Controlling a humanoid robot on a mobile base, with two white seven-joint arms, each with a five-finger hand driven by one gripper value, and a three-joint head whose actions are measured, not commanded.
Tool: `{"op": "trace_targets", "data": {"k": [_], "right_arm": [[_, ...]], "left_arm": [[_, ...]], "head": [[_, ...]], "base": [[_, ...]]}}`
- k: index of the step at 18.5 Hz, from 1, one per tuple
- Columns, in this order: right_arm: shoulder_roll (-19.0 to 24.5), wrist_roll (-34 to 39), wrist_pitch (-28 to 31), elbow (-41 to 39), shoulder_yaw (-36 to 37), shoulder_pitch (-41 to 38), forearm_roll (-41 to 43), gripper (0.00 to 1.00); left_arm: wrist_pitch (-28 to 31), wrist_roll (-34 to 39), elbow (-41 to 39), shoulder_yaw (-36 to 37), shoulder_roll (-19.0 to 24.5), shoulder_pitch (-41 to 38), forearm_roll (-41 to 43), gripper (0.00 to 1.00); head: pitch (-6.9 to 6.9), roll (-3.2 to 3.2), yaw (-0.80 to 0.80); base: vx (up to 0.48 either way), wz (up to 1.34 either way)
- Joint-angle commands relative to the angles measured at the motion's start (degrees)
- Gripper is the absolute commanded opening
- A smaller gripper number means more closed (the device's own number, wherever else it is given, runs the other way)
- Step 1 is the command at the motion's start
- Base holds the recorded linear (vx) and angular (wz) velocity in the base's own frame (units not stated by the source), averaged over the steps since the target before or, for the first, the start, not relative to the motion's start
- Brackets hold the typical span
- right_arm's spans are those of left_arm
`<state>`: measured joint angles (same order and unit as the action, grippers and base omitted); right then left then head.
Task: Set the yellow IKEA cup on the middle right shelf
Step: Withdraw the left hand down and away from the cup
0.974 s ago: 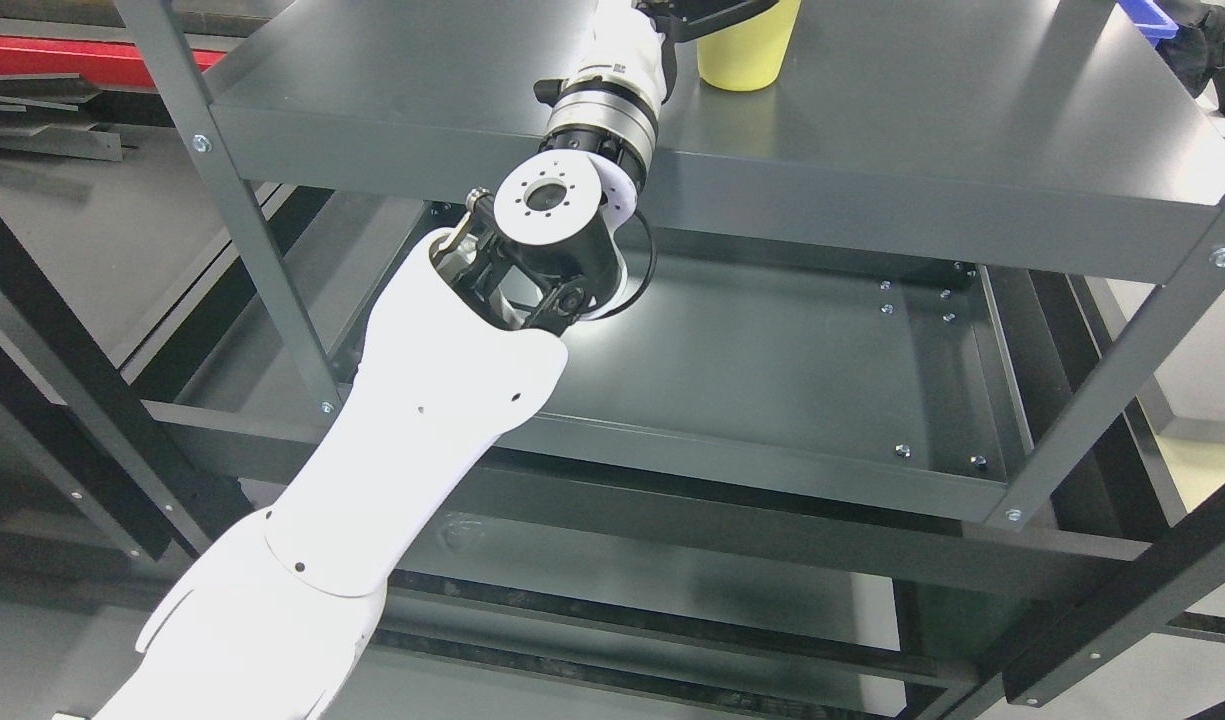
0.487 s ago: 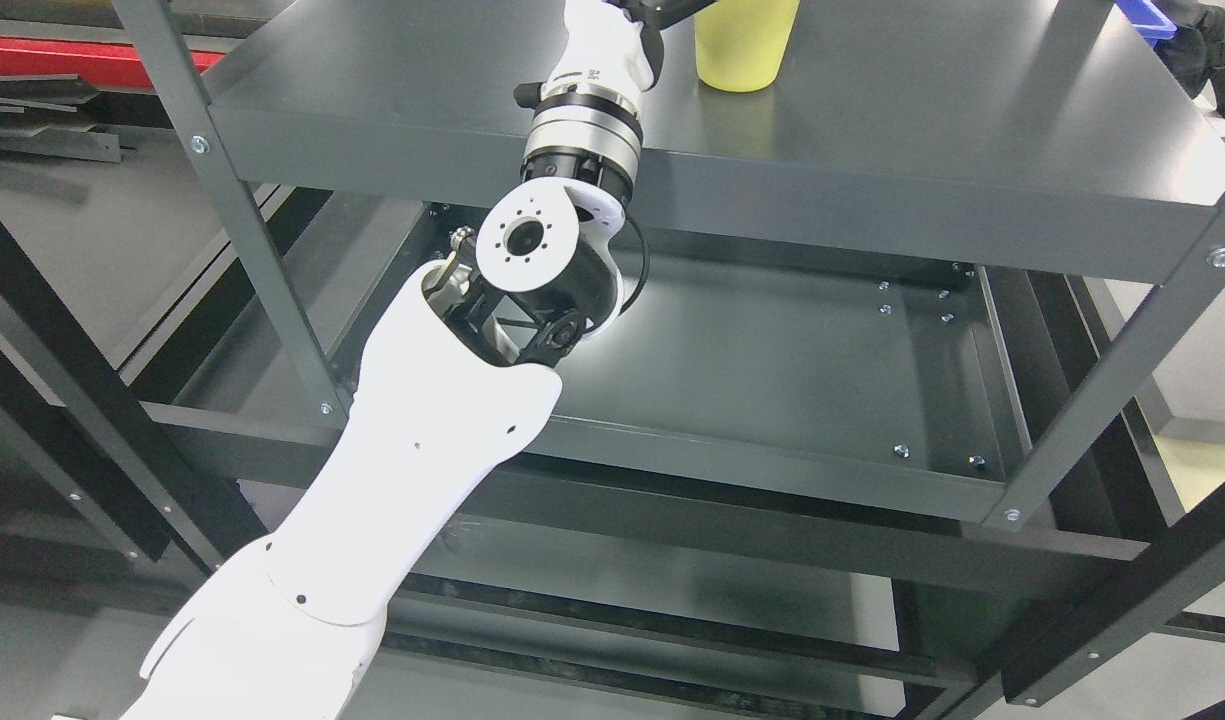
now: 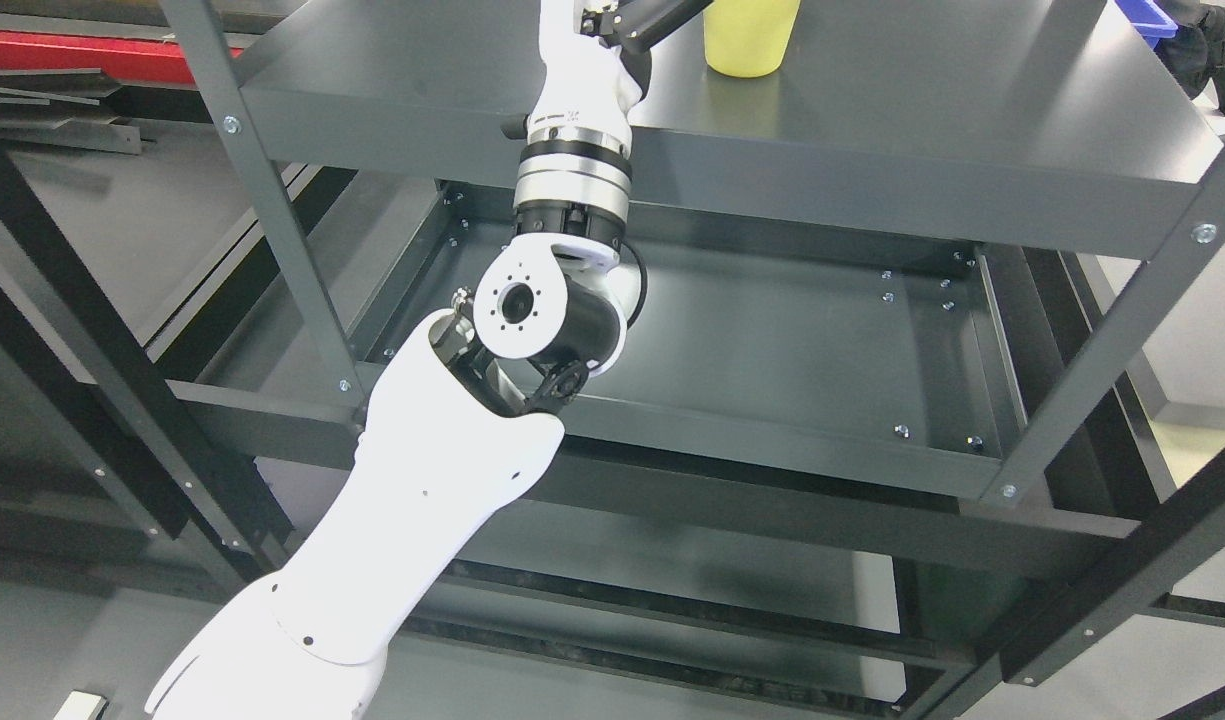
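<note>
Cup [image 3: 750, 38] upright on shelf [image 3: 932, 110], top centre of frame. Left hand [image 3: 640, 14] beside cup, mostly cropped; grip state unclear. Step: withdrawal, probably. Next: finish withdrawal, no nudging cup.

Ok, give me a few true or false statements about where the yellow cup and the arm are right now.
1. The yellow cup stands upright on the upper shelf. True.
2. The cup lies tipped on the lower shelf. False: the lower shelf holds no cup.
3. The left arm reaches up to that upper shelf. True.
4. The right arm is at the cup. False: no right arm shows.
5. A blue bin corner shows at top right. True.
</note>
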<state>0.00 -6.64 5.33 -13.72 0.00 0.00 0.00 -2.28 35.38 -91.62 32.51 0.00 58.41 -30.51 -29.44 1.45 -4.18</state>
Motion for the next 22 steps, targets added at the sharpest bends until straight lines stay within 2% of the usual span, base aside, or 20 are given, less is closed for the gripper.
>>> {"op": "trace_targets", "data": {"k": [1,6,10,14,19,22], "right_arm": [[-1.0,-0.04,0.03,0.0,-0.97,-0.79,1.41,0.99],[-1.0,-0.04,0.03,0.0,-0.97,-0.79,1.41,0.99],[-1.0,-0.04,0.03,0.0,-0.97,-0.79,1.41,0.99],[-1.0,-0.04,0.03,0.0,-0.97,-0.79,1.41,0.99],[-1.0,-0.04,0.03,-0.08,-0.97,-0.79,1.41,0.99],[-1.0,-0.04,0.03,0.0,-0.97,-0.79,1.41,0.99]], "left_arm": [[-6.76,-1.53,-1.63,1.06,1.04,-3.56,4.84,0.99],[-16.51,-6.36,-1.72,3.08,3.51,-7.07,5.11,0.99],[-20.57,-7.6,-1.63,4.23,4.57,-14.63,5.46,0.99],[-20.49,-9.44,0.9,3.79,6.85,-22.71,9.41,0.99],[-18.65,-15.68,6.98,-1.82,6.33,-31.68,11.61,0.98],[-9.01,-15.86,7.69,-10.06,5.72,-35.82,11.53,0.96]], "head": [[0.0,0.0,0.0],[0.0,0.0,0.0],[0.0,0.0,0.0],[0.0,0.0,0.0],[0.0,0.0,0.0],[0.0,0.0,0.0]], "base": [[-0.112,0.0],[-0.154,0.0],[-0.191,-0.02],[-0.149,-0.18],[-0.11,-0.24],[-0.106,0.05]]}}
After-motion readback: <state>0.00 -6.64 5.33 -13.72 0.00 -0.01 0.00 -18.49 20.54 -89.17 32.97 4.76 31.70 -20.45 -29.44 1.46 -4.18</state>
